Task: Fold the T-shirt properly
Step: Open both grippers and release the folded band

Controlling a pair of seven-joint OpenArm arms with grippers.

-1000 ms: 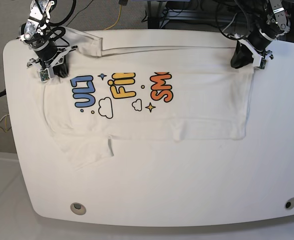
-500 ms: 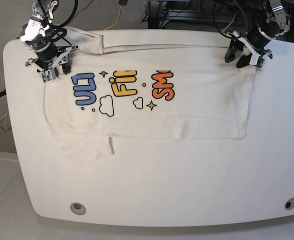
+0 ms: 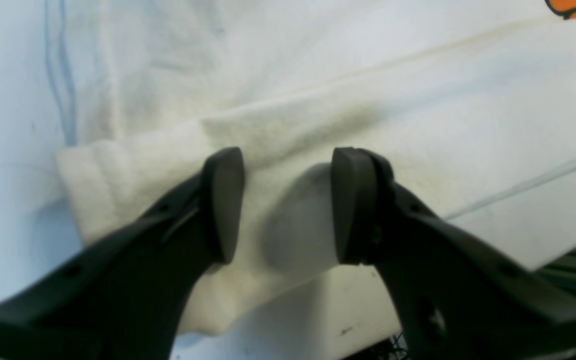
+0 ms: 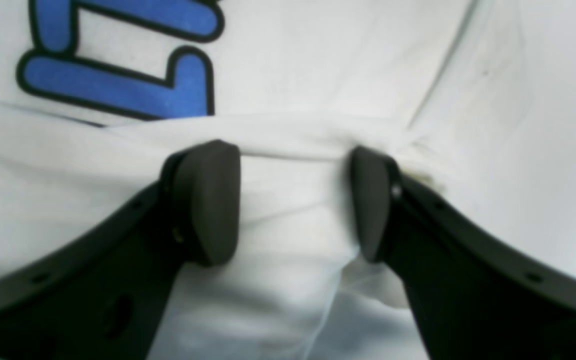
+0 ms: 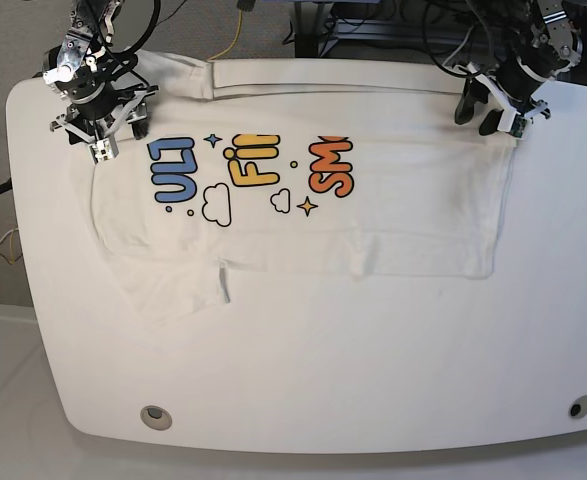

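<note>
Across the far half of the white table [image 5: 303,400] the T-shirt [image 5: 303,230] lies flat, print up, its far long side folded over toward the middle. That fold reads as just laid down; next likely calls for regrasping the near edge. Left gripper [image 5: 493,108] hovers at the far-right corner, right gripper [image 5: 101,125] at the far-left, both with jaws apart, holding nothing.

The T-shirt [image 5: 373,230] under me is soft matt white cloth, slightly fuzzy up close, its printed letters flat and smooth-looking. My fingers [image 4: 208,205] seem matt dark plastic or rubber, though the view is blurred. The table [image 5: 373,380] looks smooth, white and faintly glossy.
</note>
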